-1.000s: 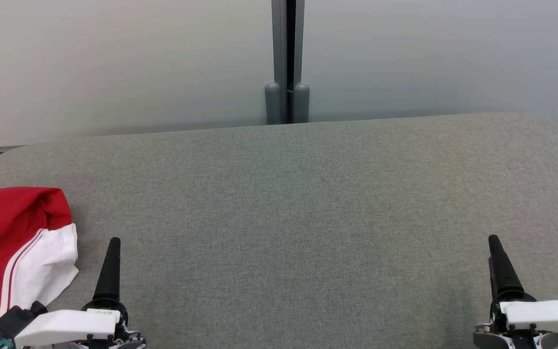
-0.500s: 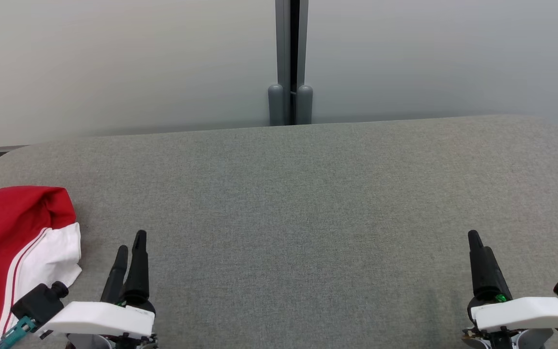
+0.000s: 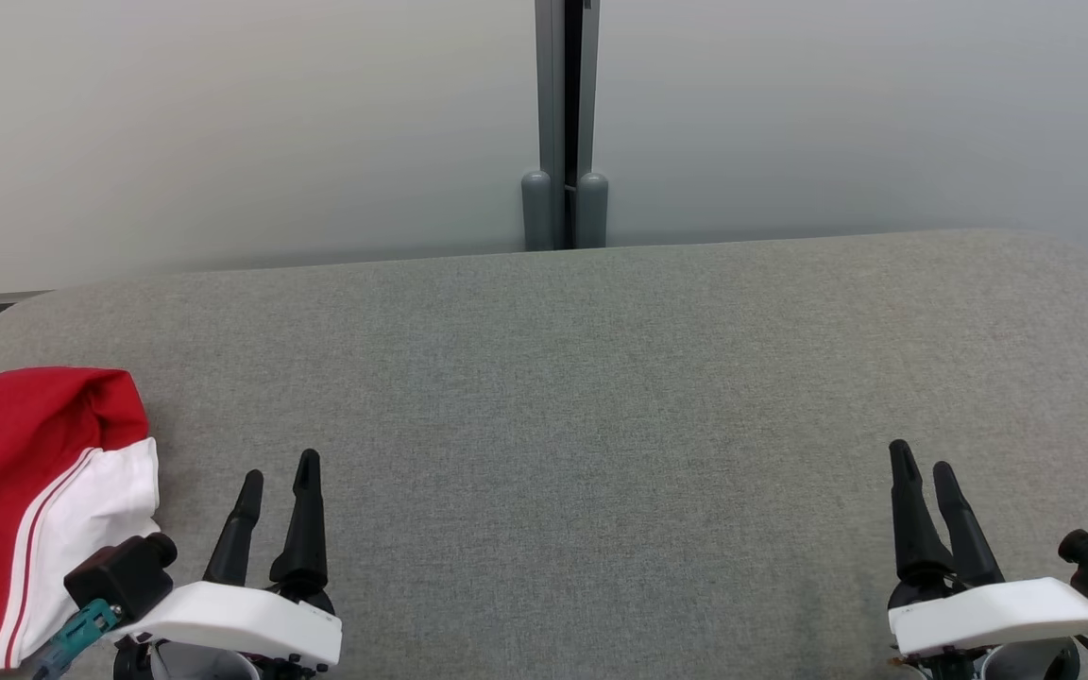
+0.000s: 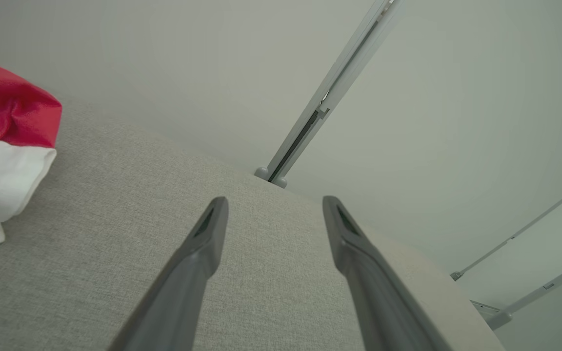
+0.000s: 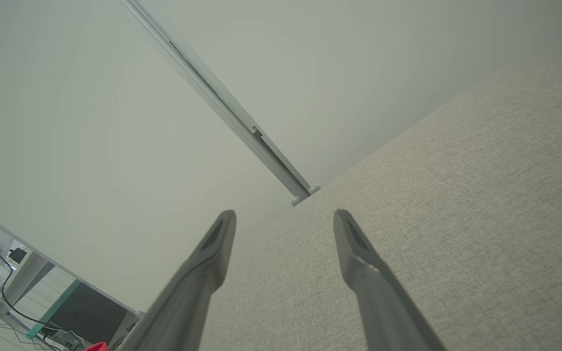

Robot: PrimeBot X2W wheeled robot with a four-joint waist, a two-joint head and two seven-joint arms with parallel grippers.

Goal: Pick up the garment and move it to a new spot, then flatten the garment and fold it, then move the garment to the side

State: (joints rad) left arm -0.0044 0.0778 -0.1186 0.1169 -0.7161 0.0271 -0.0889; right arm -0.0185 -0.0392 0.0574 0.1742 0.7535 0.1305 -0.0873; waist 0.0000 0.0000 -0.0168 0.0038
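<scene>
My left gripper [image 3: 280,467] and right gripper [image 3: 919,457] gape wide, empty (garment [image 3: 25,491] bunched off left), so I'd reach over and pinch a thick fold.

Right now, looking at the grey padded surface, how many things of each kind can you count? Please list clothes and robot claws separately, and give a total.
garment: 1 (red and white, at the left edge)
claws: 2 (left claw and right claw, both open and holding nothing)
Total: 3

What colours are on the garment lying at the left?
Red with a white panel and red stripes on the garment; clearest in the head view.
</scene>
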